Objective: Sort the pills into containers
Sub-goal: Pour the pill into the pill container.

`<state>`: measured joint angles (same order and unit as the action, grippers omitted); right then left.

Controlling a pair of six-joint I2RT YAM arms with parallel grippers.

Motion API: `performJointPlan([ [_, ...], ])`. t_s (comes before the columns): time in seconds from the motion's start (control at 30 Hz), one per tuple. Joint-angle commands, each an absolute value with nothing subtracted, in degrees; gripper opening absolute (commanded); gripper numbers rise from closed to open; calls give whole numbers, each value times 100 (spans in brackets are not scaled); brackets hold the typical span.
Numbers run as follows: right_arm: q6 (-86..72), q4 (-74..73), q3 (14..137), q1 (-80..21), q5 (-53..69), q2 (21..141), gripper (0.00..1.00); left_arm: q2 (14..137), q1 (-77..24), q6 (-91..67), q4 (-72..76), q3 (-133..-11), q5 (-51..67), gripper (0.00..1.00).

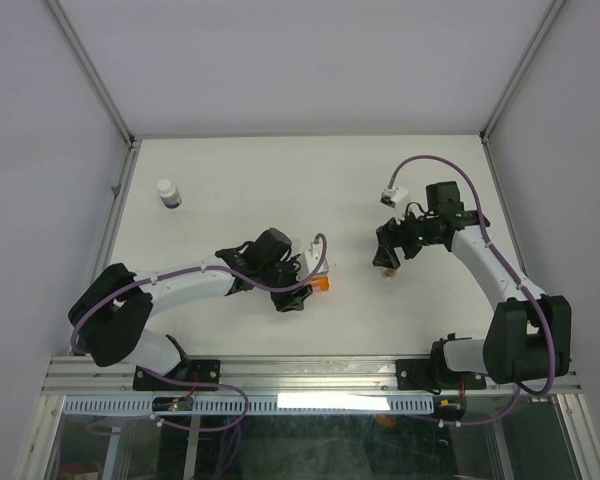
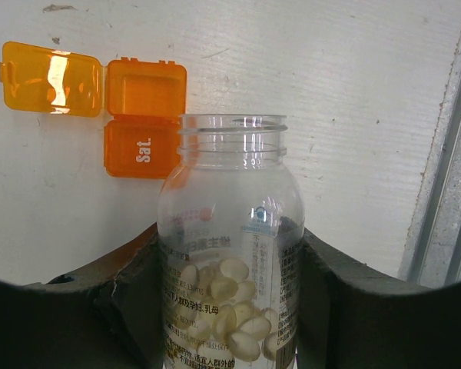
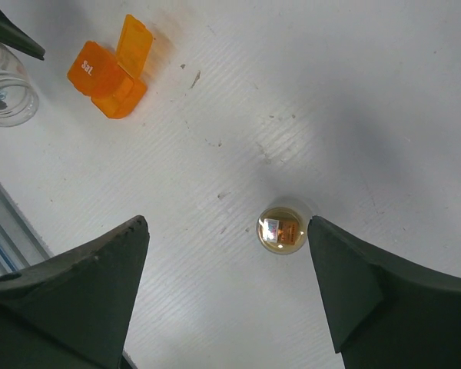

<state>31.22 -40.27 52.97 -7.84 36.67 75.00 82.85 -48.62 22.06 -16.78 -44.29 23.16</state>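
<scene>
My left gripper [image 2: 229,250] is shut on a clear plastic vial [image 2: 230,192], tilted and uncapped, with several pale oval pills [image 2: 227,296] in its lower part. Just behind it lies a small translucent orange container [image 2: 142,115] marked "Sat.", its lid flipped open. From above, the left gripper [image 1: 296,284] sits beside this orange container [image 1: 321,284]. One small round clear container with amber contents stands on the table between the fingers of my open right gripper [image 3: 227,223], close to the right finger [image 3: 353,284] and apart from it. In the top view the round container is just below the right gripper [image 1: 388,256].
A white bottle with a dark band [image 1: 169,193] stands alone at the far left of the table. The right wrist view shows the orange container [image 3: 107,73] and the vial's mouth [image 3: 8,96] at upper left. A metal rail [image 2: 446,192] edges the table [image 1: 280,180].
</scene>
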Motion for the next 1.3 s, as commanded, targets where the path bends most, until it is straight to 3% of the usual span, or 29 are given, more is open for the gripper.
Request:
performJointPlan([
  [0.0,3207,-4029,5572,-696,3957,7252,88,8468,-4752,2522,-1695,-4762,2536,0],
  [1.27,3275,-4135,5595,-466,4236,7216,88,9282,-4632,2597,-2767,-5737,2260,0],
])
